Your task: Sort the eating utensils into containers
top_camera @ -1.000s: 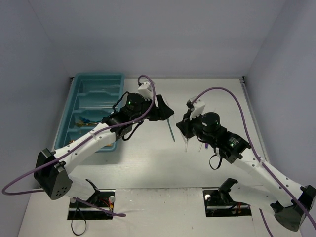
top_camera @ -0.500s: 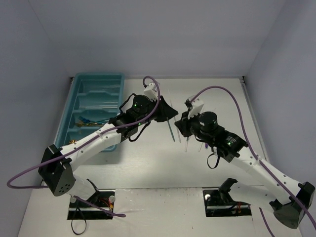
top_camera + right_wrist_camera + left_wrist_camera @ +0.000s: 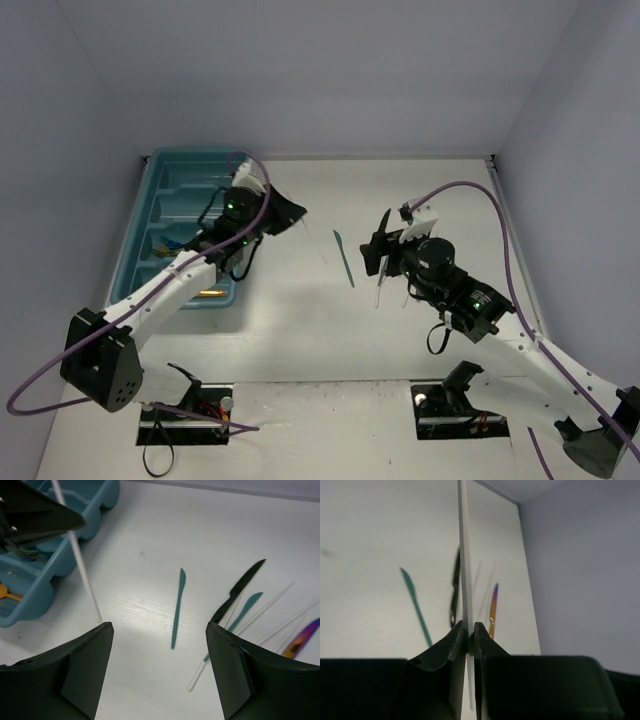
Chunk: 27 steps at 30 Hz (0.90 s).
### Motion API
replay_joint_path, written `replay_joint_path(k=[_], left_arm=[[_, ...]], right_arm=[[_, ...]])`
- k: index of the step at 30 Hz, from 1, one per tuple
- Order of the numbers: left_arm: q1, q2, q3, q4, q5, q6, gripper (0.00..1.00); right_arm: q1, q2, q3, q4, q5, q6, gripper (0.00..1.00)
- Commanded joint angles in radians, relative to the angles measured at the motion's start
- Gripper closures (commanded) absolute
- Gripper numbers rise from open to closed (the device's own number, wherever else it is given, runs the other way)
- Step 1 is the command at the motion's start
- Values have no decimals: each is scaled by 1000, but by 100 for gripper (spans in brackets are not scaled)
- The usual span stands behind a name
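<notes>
Tray (image 3: 200, 153) sits at the far left of the counter (image 3: 300, 330), its long compartments running from side to side. That probably lets each kind of utensil lie lengthwise in a lane of its own. A gold piece (image 3: 212, 293) already lies in the nearest part.

Just beside the tray's right wall hangs the left tool (image 3: 297, 213), clenched on a white utensil (image 3: 465, 555). It is pinched near the middle, so the long shaft sticks out clear of the jaws. I judge this is meant to let it be lowered flat into a compartment.

Further right a teal knife (image 3: 344, 258) lies alone on the bare counter, apart from both arms.

The right tool (image 3: 380, 255) is released, its jaws wide with nothing between them. It hovers above the unsorted pieces, likely in order to pick the next one.

The overhead camera hardly shows the thin white utensil, and the right arm covers most of the pile. The left wrist view gives the pinch itself, pads (image 3: 455, 635) tight on both faces. The right wrist view lays out the pile: a black knife (image 3: 237, 590), a teal piece (image 3: 242, 610) touching it, pale slim handles (image 3: 270, 605), and an iridescent purple piece (image 3: 302, 637) at the edge. It also shows the tray wall (image 3: 60, 560).
</notes>
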Motion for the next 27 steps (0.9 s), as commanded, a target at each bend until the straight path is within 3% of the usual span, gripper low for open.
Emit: replay_joint_path(k=[1, 7, 11, 22, 27], left_arm=[[228, -92, -22, 61, -55, -49, 100], [530, -75, -52, 65, -140, -125, 100], [637, 35, 1, 83, -164, -177, 100], [685, 410, 199, 142, -287, -313, 96], [685, 452, 214, 140, -297, -344, 75]], right_arm=[[-3, -81, -36, 43, 177, 25, 27], [-10, -113, -74, 6, 243, 50, 25], [-11, -113, -86, -27, 243, 64, 25], [-17, -125, -104, -60, 262, 71, 25], [-19, -131, -106, -87, 283, 71, 25]])
